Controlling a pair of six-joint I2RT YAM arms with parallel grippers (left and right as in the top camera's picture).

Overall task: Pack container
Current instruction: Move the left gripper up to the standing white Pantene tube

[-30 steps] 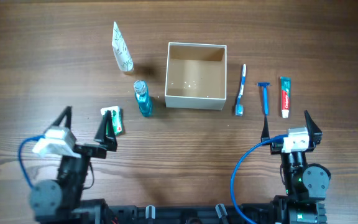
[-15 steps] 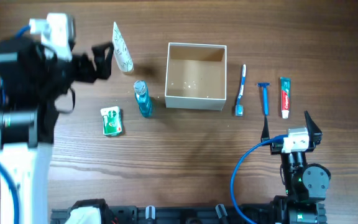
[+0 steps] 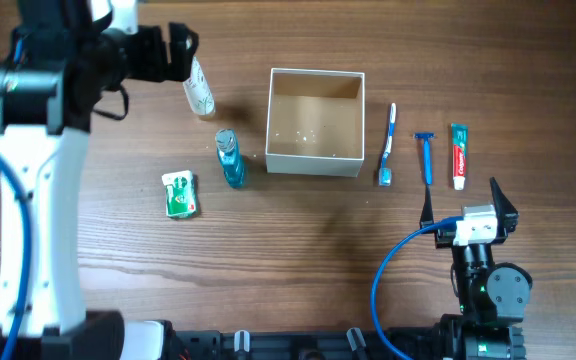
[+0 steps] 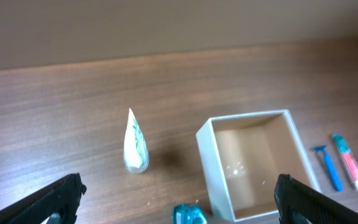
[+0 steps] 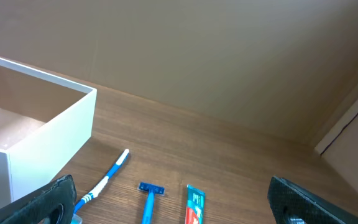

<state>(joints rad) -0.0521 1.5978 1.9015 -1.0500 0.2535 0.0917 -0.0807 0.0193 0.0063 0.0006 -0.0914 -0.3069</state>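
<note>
Mid-table: container [image 3: 314,163], upright, top open, tan inside with few pale specks. On left of it: blue bottle [image 3: 230,158] just beside wall, white tube [image 3: 197,82] farther back, green packet [image 3: 179,193] nearer front edge. On right, side by side: toothbrush [image 3: 388,145], razor [image 3: 426,155], toothpaste [image 3: 458,155]. Left gripper [image 4: 178,186] raised at back-left, near white tube, fingers wide apart. Right gripper [image 3: 462,200] at front-right, fingers also spread, well apart from container.

Looked straight down from overhead on the whole table [image 3: 298,250]; from both wrists, slanted forward, sharing the container [image 3: 313,162].
</note>
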